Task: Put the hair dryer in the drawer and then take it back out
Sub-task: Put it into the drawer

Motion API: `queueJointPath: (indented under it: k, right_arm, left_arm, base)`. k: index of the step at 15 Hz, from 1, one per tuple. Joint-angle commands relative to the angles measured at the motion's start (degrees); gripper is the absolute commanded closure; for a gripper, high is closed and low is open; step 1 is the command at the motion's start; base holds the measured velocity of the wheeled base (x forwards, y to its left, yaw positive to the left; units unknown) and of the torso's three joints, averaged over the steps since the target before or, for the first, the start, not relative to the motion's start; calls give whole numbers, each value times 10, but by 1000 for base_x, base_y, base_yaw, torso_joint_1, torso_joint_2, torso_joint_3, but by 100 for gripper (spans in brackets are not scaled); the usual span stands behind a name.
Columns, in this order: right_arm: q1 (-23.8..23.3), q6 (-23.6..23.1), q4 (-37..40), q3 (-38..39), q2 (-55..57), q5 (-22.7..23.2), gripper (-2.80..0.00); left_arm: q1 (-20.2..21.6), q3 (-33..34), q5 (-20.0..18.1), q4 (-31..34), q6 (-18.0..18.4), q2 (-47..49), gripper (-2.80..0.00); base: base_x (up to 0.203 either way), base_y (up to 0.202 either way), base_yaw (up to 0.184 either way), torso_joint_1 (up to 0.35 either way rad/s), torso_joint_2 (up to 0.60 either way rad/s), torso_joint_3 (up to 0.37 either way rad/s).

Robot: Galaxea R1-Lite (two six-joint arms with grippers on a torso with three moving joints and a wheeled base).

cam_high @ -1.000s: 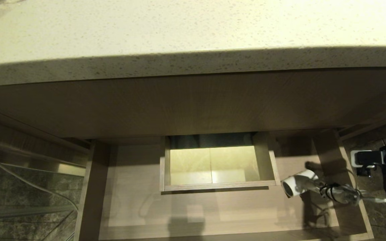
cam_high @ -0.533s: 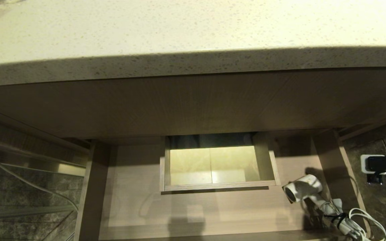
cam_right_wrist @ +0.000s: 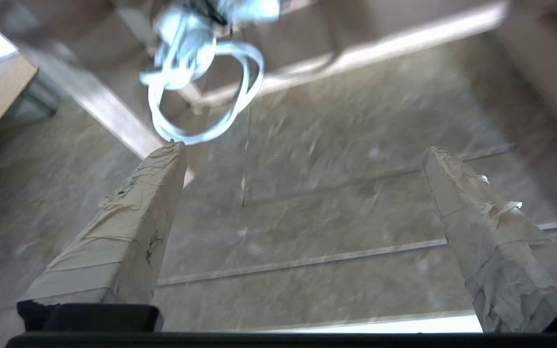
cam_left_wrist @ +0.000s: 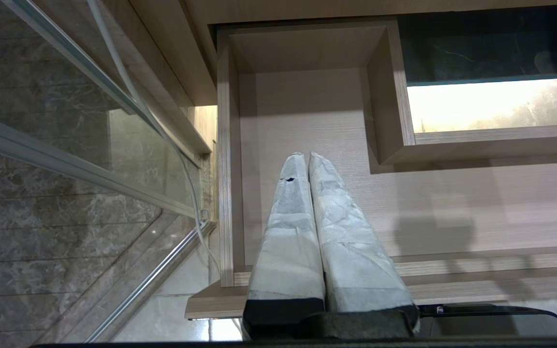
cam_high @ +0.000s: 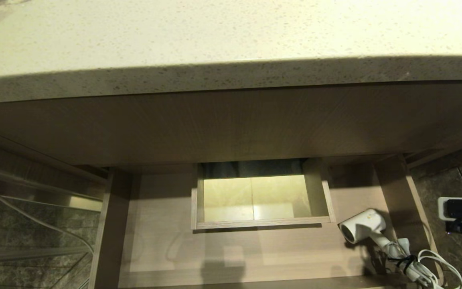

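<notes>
Now hair dryer in drawer, barrel mouth facing left, handle trailing right

drawer floor open leftward, walled cut-out mid-drawer – cord overhanging right wall

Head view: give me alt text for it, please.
The white hair dryer lies at the right end of the open drawer, its coiled cord trailing toward the front. The right arm sits off the drawer's right side, under a speckled countertop.
</notes>
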Motion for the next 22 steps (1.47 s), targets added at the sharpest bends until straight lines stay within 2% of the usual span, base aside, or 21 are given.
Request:
queueJointPath:
  k: [1,12,16,22]
  right_arm:
    - [-17,-6,2,-6,24,-18,0]
    - [-61,-2,-29,-47,167,-28,0]
    - [-65,47,-22,-32,168,-92,0]
    - [-75,53,-24,-39,218,-124,0]
  left_arm:
    - [0,0,0,0,0,0,0]
    - [0,0,0,0,0,0,0]
    - [0,0,0,0,0,0,0]
    - [0,0,0,0,0,0,0]
  base:
    - [0,0,0,0,0,0]
    - [0,0,0,0,0,0]
    - [0,0,0,0,0,0]
    - [0,0,0,0,0,0]
